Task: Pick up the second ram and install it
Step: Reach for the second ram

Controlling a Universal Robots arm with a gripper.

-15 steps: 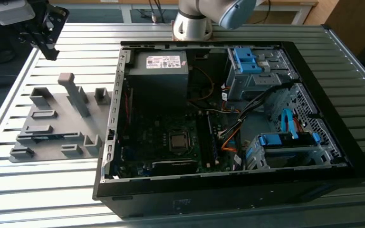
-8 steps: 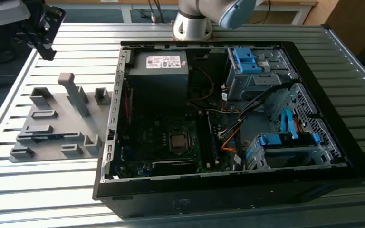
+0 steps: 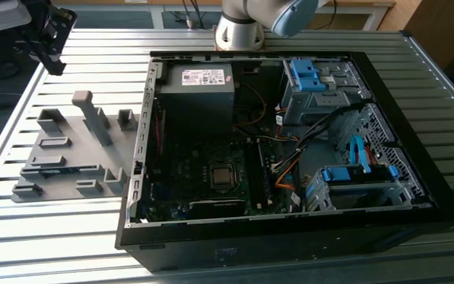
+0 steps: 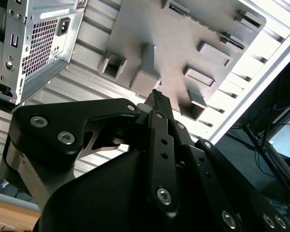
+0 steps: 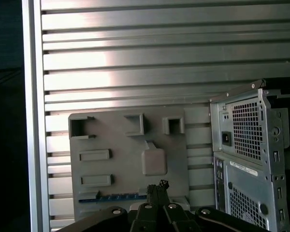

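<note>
**Jaws closed and empty, second ram down in its tray**

My jaws are pressed together with nothing between them. The black fingertips (image 5: 160, 186) (image 4: 157, 96) (image 3: 51, 59) meet in a single narrow tip in both wrist views, and they touch nothing.

The second ram (image 5: 113, 197) (image 3: 51, 172) lies below me. It sits on edge in a long slot of the grey holder tray (image 5: 130, 145) (image 3: 77, 168) (image 4: 183, 43), with only its blue-green top edge showing. In the first wrist view that strip appears close past my fingertips, but there is open air between us. The exterior view shows why: I hang high up toward the far end of the counter (image 3: 109, 47) (image 5: 135, 58) (image 4: 87, 82), while the ram rests low in the near part of the tray, at the exterior view's left. We are well apart.

The tray's tall post (image 3: 93, 118) (image 5: 153, 162) stands upright, closer to the computer case (image 3: 290, 242) (image 5: 246, 145) (image 4: 38, 48) than the ram's slot is. The tray lies flat on the slatted metal counter, just beside the case, which is on the exterior view's right.

The case lies on its side with its panel off. Inside I see the green motherboard (image 3: 203, 160), with the grey power supply (image 3: 199, 80) at the far end. My arm's base (image 3: 239, 29) stands on the counter behind the case.
</note>
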